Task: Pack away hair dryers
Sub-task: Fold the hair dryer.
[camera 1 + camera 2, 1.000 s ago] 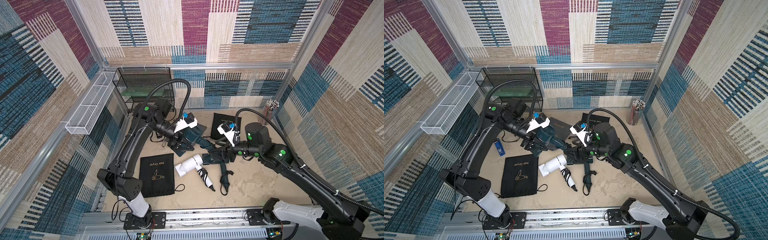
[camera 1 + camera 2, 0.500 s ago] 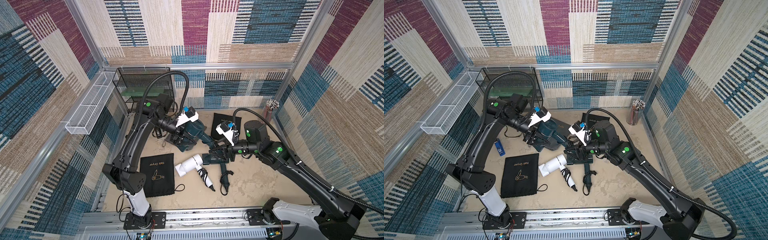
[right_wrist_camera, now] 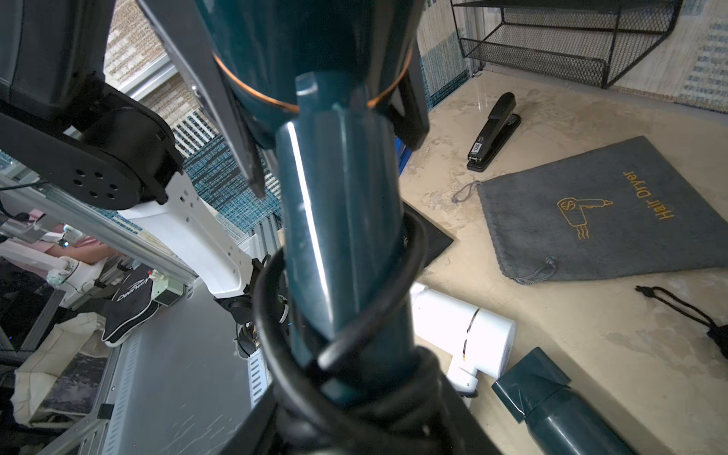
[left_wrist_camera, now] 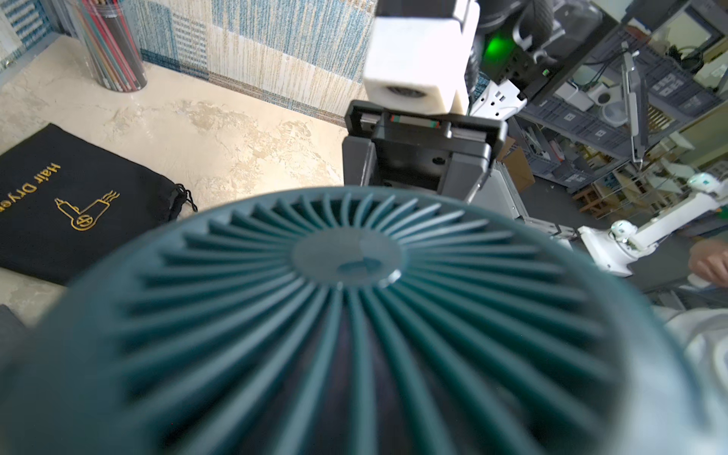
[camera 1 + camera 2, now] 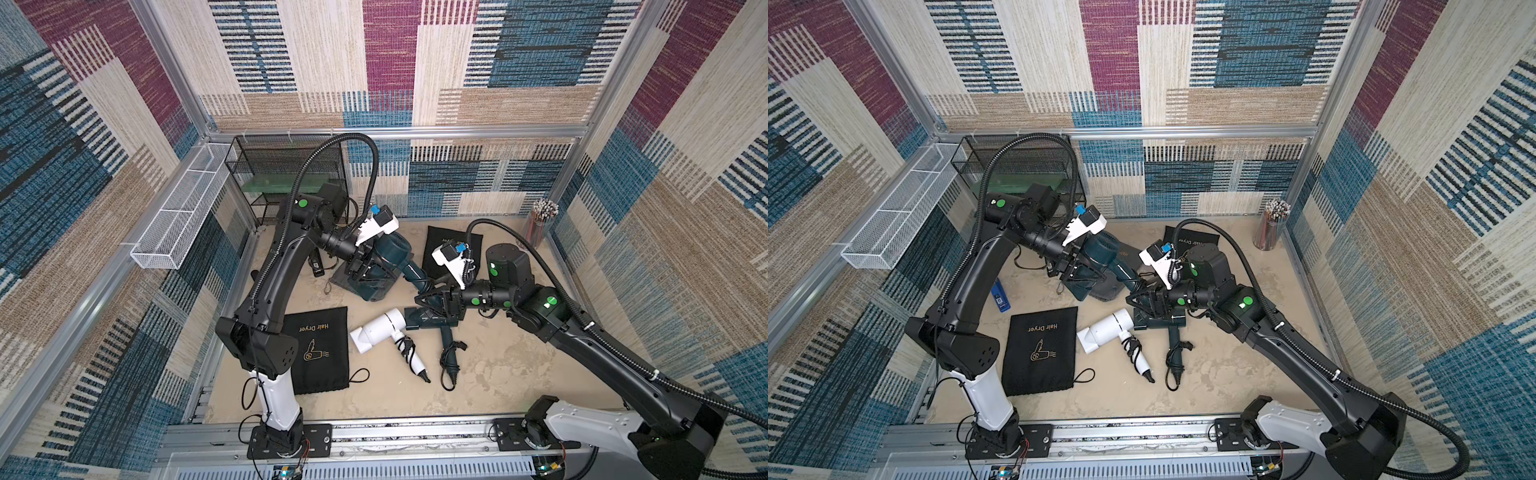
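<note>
A dark teal hair dryer (image 5: 392,253) (image 5: 1105,249) hangs above the table, and both arms hold it. My left gripper (image 5: 365,274) (image 5: 1077,272) is shut on its fat barrel; the dryer's rear grille (image 4: 346,283) fills the left wrist view and hides the jaws. My right gripper (image 5: 429,297) (image 5: 1138,297) is shut on the cord-wrapped end of its handle (image 3: 342,236). Below them, the white hair dryer (image 5: 378,332) (image 5: 1106,330) (image 3: 465,331) and a second teal hair dryer (image 5: 434,322) (image 5: 1160,321) (image 3: 559,409) lie on the table.
A grey pouch (image 3: 602,220) lies under the lifted dryer. One black pouch (image 5: 318,353) lies front left, another (image 5: 451,245) at the back. A stapler (image 3: 492,132), a blue gadget (image 5: 1000,295), a pencil cup (image 5: 540,220), a black mesh rack (image 5: 286,174) and a white wire basket (image 5: 178,224) line the edges.
My right gripper stayed at the held dryer's handle and its jaws narrowed onto it. The left arm turned the dryer slightly and kept its grip.
</note>
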